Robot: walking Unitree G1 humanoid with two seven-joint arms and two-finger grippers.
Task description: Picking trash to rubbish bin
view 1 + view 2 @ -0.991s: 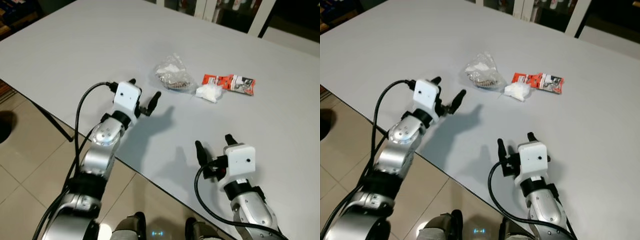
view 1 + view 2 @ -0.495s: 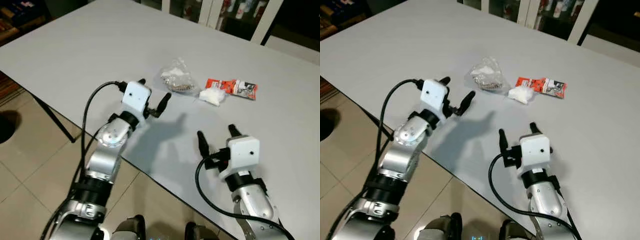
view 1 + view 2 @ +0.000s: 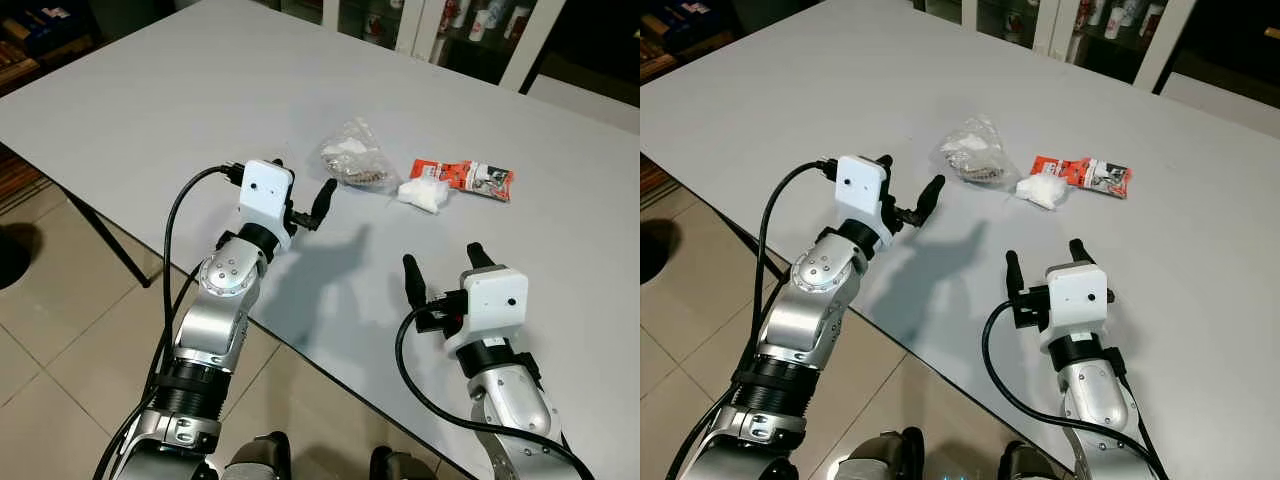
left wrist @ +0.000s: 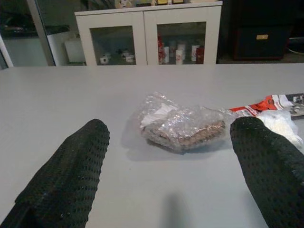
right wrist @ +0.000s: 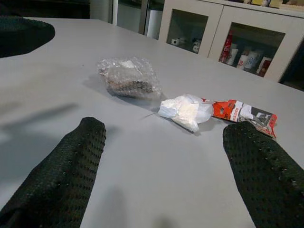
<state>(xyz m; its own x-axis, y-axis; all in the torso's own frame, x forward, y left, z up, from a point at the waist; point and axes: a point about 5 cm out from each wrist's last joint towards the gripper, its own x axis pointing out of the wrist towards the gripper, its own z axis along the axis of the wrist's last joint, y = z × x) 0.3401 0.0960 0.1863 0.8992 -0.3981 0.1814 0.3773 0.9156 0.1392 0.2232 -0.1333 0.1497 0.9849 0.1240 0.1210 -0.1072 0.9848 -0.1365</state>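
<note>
Nearest the camera, the right gripper (image 3: 442,272) hovers low over the front part of the grey table (image 3: 150,90), its two black fingers spread apart and holding nothing. Farther in and toward the table's left edge, the left gripper (image 3: 300,190) is raised above the surface with its fingers likewise parted and empty, aimed at the trash.

Just beyond the left gripper lies a crumpled clear bubble-wrap bag (image 4: 183,122) with brownish contents and a scrap of white inside. To its right, close by, sits a wadded white tissue (image 5: 185,111). Touching the tissue on its far side is a flattened red, white and black wrapper (image 5: 242,112), lying flat. All three pieces rest near the table's middle, apart from both grippers.

Behind the table stands a white glass-door cabinet (image 4: 147,33) holding small items.
</note>
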